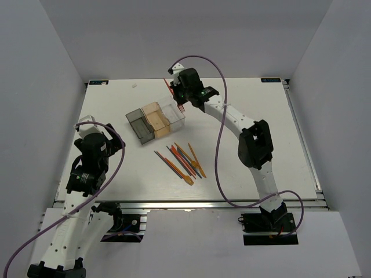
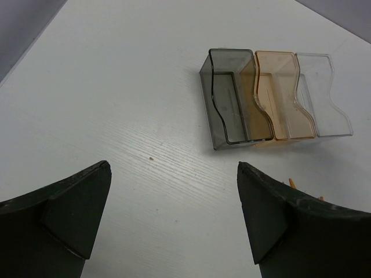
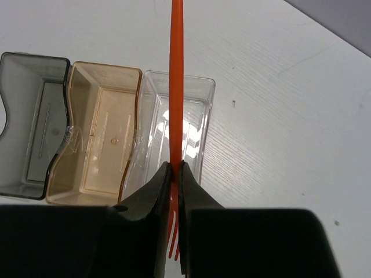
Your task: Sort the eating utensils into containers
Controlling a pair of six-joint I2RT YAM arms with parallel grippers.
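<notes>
Two arms are standing at the near edge of the white table (image 1: 261, 116). On the left, the left gripper (image 2: 174, 220) is hovering with its jaws spread wide and nothing between them.

Three bins are sitting joined in a row near the middle of the table: the smoky grey bin (image 1: 139, 125), then the amber bin (image 1: 155, 119), then the clear bin (image 1: 174, 114). All three are showing bare floors, with no utensil lying in any.

Nearer the arms' bases and apart from the bins, a loose pile of utensils (image 1: 182, 162) is lying on the table. There are roughly eight thin sticks in orange, red and blue, and they are crossing too much for an exact count.

One more, an orange fork (image 3: 176, 87), is being pinched by the right gripper (image 3: 175, 168), whose jaws are clamping its shaft just ahead of the tines. In the wrist view its handle is pointing away across the clear bin. Whether it is touching that bin I cannot tell.
</notes>
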